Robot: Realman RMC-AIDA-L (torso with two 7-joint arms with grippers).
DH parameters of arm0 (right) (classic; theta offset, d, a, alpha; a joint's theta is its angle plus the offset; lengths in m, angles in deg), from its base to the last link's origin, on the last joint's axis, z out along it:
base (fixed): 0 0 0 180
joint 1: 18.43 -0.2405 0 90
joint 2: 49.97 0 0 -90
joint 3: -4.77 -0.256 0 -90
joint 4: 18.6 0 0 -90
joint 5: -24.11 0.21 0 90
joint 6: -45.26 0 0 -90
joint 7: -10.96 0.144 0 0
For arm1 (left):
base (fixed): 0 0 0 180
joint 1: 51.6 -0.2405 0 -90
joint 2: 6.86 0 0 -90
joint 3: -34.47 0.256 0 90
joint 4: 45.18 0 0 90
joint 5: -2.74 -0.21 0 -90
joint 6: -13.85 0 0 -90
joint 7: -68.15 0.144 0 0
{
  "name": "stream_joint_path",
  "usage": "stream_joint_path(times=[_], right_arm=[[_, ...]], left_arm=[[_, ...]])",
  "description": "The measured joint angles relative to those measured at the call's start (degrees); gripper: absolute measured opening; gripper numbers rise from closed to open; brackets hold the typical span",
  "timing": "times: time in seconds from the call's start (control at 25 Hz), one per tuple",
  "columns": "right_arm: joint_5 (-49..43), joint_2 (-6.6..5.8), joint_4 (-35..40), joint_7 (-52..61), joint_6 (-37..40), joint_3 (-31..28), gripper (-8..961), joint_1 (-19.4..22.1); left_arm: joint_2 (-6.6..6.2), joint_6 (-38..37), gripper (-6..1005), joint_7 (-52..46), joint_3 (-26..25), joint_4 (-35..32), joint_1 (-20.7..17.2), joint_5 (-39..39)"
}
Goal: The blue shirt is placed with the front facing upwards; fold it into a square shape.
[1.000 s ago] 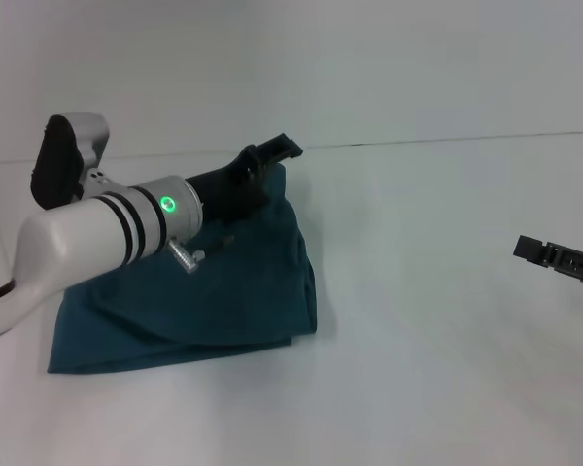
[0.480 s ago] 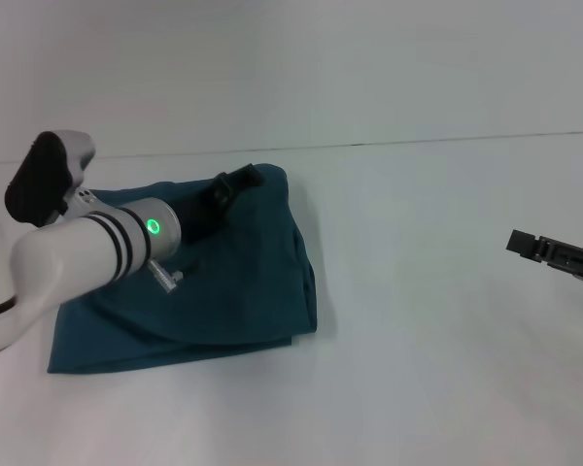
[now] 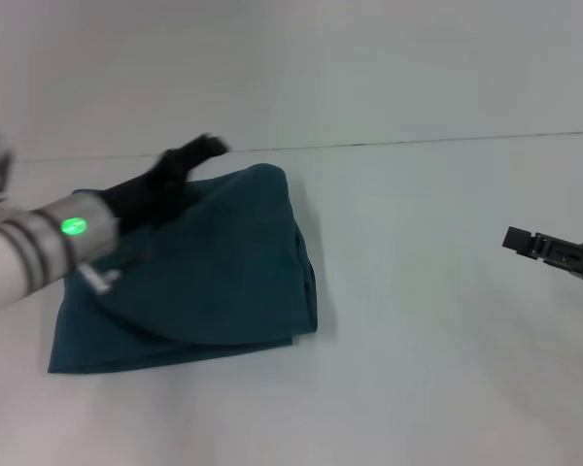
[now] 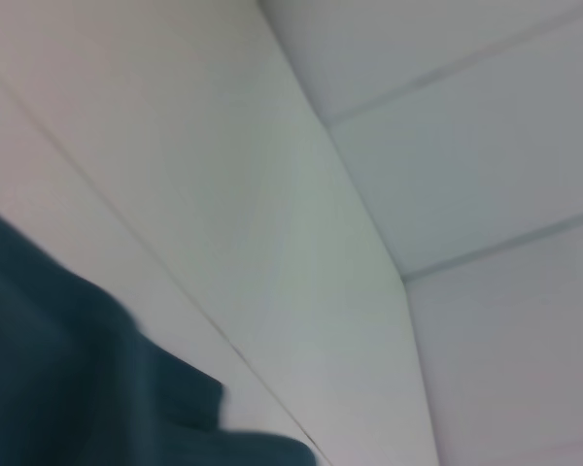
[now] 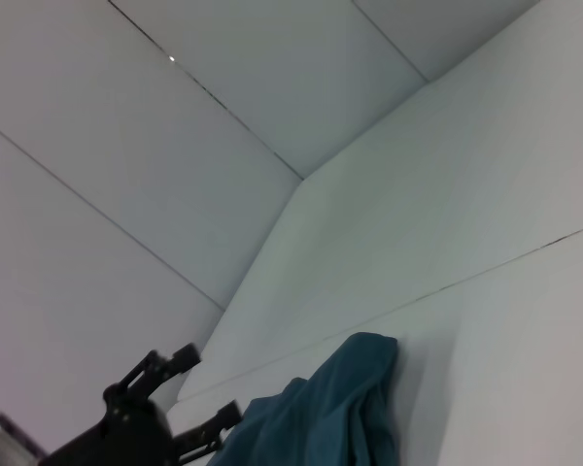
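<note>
Now, blue shirt (image 3: 214, 272) folded into plain rumpled rectangle, left tool (image 3: 189, 155) over it, jaws spread, empty

Soft cloth on a smooth matt table, hard-shelled arms over it.

You see the blue shirt (image 3: 204, 272) as matt woven cloth, limp and softly creased, lying toward the table's (image 3: 428, 369) left far edge; the tabletop looks smooth, white and dull. Your left gripper (image 3: 189, 155) reads as matt black plastic on a glossy white arm shell (image 3: 10, 262). Your right gripper (image 3: 554, 252), at the right edge, looks matt black too.
</note>
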Motion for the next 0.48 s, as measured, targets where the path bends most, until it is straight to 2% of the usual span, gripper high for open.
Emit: stream_joint_path(times=[0.12,0.2,0.24,0.48], right_arm=[[-0.2,0.00,0.0,0.1,0.0,0.0,646,-0.1],[-0.2,0.00,-0.2,0.1,0.0,0.0,646,-0.1],[-0.2,0.00,-0.3,0.1,0.0,0.0,646,0.0],[-0.5,-0.18,-0.6,0.1,0.0,0.1,647,-0.2]], left_arm=[[-1.65,-1.0,934,-3.5,-0.4,-1.0,-4.7,0.0],[-1.88,-1.6,934,-4.2,-1.1,-1.9,-7.0,0.0],[-2.03,-2.7,934,-4.2,-1.6,-3.0,-9.4,0.0],[-3.33,-7.5,932,-4.4,-3.6,-4.1,-13.3,0.0]])
